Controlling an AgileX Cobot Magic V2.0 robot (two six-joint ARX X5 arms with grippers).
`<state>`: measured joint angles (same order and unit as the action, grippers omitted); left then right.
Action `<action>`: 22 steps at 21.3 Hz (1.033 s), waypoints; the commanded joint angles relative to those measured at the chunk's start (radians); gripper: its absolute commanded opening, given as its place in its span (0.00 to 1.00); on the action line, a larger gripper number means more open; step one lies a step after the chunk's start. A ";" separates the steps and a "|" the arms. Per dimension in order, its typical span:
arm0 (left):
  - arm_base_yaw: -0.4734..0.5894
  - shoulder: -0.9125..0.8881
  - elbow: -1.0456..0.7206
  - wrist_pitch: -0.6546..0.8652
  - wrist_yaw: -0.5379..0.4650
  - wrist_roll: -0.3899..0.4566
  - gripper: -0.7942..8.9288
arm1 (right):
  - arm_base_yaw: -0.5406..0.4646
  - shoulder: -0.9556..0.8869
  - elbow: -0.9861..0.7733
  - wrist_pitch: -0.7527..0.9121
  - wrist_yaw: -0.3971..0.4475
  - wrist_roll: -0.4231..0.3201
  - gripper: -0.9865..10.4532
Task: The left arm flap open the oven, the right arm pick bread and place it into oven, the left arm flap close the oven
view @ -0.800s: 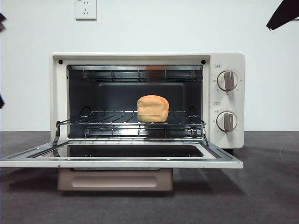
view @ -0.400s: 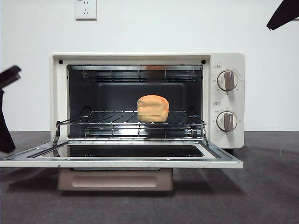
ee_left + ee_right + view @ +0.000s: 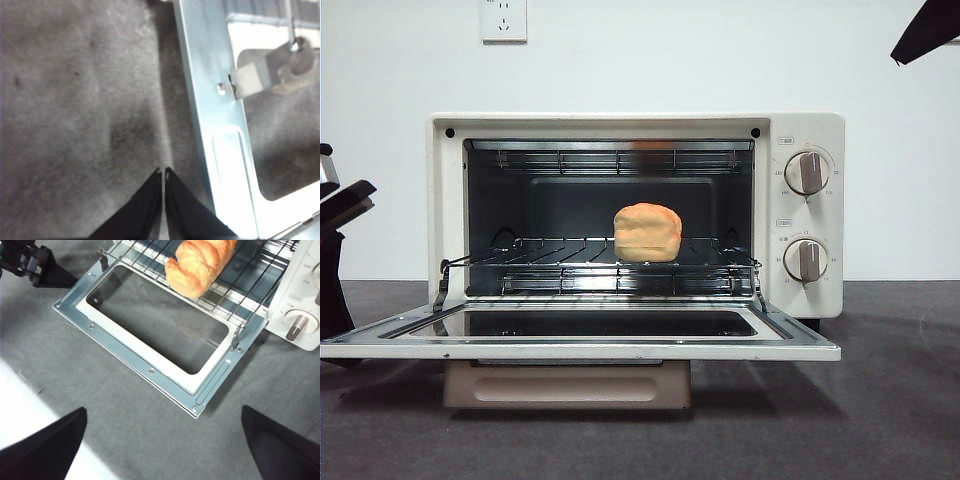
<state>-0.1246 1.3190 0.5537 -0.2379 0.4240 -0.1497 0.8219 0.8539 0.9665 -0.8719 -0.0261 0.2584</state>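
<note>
The toaster oven (image 3: 635, 215) stands on the dark grey surface (image 3: 880, 400) with its door (image 3: 580, 335) folded fully down and lying flat, glass window facing up. The bread (image 3: 647, 232) sits on the wire rack (image 3: 560, 258) inside the oven cavity, right of centre; the right wrist view shows it as an elongated golden loaf (image 3: 200, 262) lying on the rack, behind the lowered door (image 3: 160, 335).

The left hand (image 3: 163, 175) has its two black jaws pressed together, tips touching. It is low over the surface just beside the outer edge of the open door's metal frame (image 3: 210, 100), not touching it. In the front view it appears as a dark shape (image 3: 335, 260) at the left edge, next to the door's left end.

The right hand (image 3: 165, 440) is spread wide, gripping nothing, held high above the surface in front of the oven. Two knobs (image 3: 807, 172) sit on the oven's right panel.
</note>
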 commanded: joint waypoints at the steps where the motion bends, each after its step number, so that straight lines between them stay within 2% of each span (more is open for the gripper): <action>1: -0.001 0.038 0.008 0.029 0.043 0.022 0.10 | 0.008 0.007 0.017 0.014 0.001 -0.008 0.52; 14: 0.010 0.064 0.008 0.066 0.217 0.016 0.10 | 0.008 0.007 0.017 0.014 0.001 -0.008 0.52; 22: 0.044 0.064 0.008 0.186 0.372 -0.064 0.10 | 0.008 0.007 0.017 0.013 0.001 -0.005 0.52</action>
<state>-0.0654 1.3754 0.5476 -0.0952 0.7139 -0.1959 0.8219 0.8539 0.9665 -0.8700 -0.0257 0.2584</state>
